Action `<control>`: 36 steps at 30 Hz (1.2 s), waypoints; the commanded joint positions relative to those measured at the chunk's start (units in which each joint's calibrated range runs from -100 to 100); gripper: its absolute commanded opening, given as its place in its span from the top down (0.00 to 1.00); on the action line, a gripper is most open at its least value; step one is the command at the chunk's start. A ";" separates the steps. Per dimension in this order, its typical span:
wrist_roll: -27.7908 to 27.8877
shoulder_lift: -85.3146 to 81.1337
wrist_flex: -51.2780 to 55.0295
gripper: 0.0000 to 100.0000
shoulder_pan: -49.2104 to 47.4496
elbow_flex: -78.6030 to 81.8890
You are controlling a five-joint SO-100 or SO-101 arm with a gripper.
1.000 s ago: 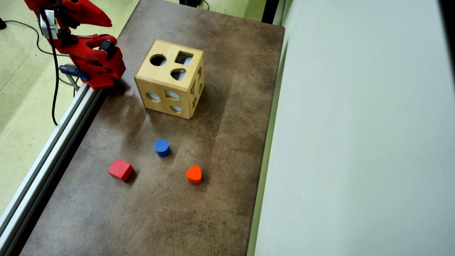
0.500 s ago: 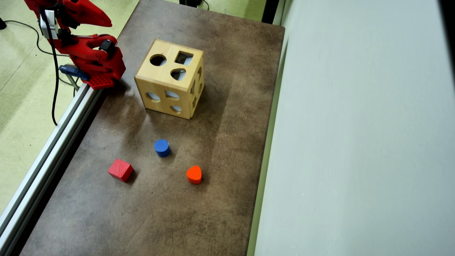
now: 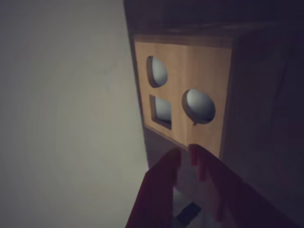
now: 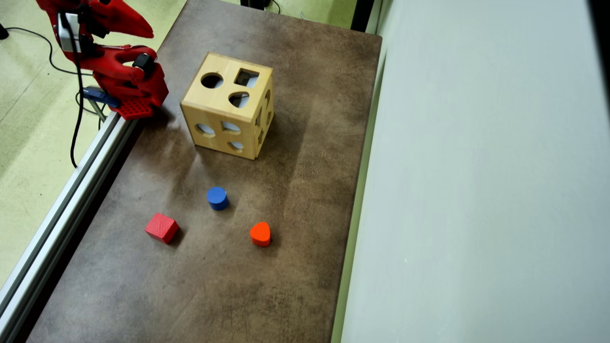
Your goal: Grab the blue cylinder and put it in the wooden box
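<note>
**One blue cylinder, well away from my gripper**

Three small blocks sit on the brown table [image 4: 295, 200] in the overhead view: the blue cylinder [image 4: 217, 197], a red cube [image 4: 162, 227] and an orange heart-shaped block [image 4: 260, 234]. The cylinder stands upright on its flat end, so its axis points straight up and its round top faces the camera. It rests in the open, apart from both other blocks and a fair way below the wooden box [image 4: 228, 112] in that view.

My arm [image 4: 119, 71] is folded at the table's upper left corner, with the box just beside it. From there the cylinder lies down and to the right in the overhead view, past the box, so I judge the reach must swing around or over that box.

In the wrist view the gripper [image 3: 186, 153] has its red tips nearly touching, holding nothing, aimed at a face of the box. The cylinder does not show there.

I can read no labels, brands or writing anywhere.
</note>
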 commanded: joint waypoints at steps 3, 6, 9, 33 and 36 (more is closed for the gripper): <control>0.15 14.41 -3.29 0.96 5.09 -3.20; 0.15 20.18 -11.41 0.96 10.74 -7.23; 0.20 25.36 -19.53 0.96 15.64 -9.46; 3.81 59.33 -29.83 0.96 32.50 -12.15; 6.15 58.99 -29.83 0.96 32.43 -11.97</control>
